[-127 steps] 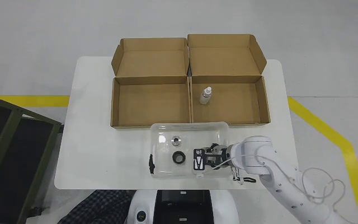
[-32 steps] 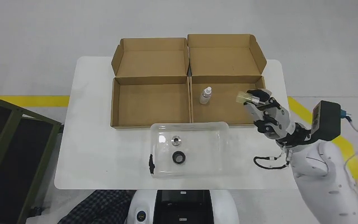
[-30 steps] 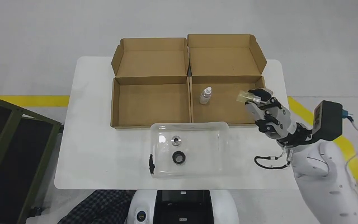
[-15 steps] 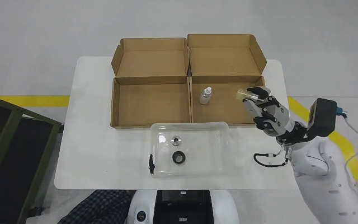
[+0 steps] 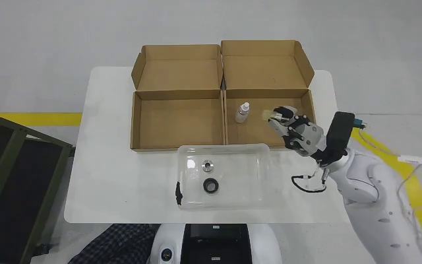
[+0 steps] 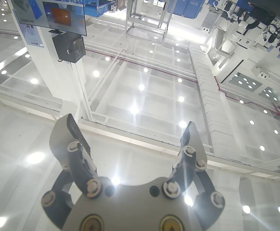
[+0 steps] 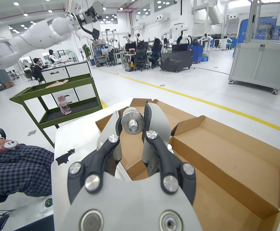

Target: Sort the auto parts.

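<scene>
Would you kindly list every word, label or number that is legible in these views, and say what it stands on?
None can be read with confidence.
Small bottle in the right cardboard box: any label is too small to read.
Metal part held in the right gripper: no marking visible.
Wall screen in the left wrist view: print too blurred to read.

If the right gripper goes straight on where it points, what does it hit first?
Nothing on the table, though the white bottle in the right box is in line ahead of the right gripper and its metal part in the top view. The gripper is high; it would pass over.
</scene>
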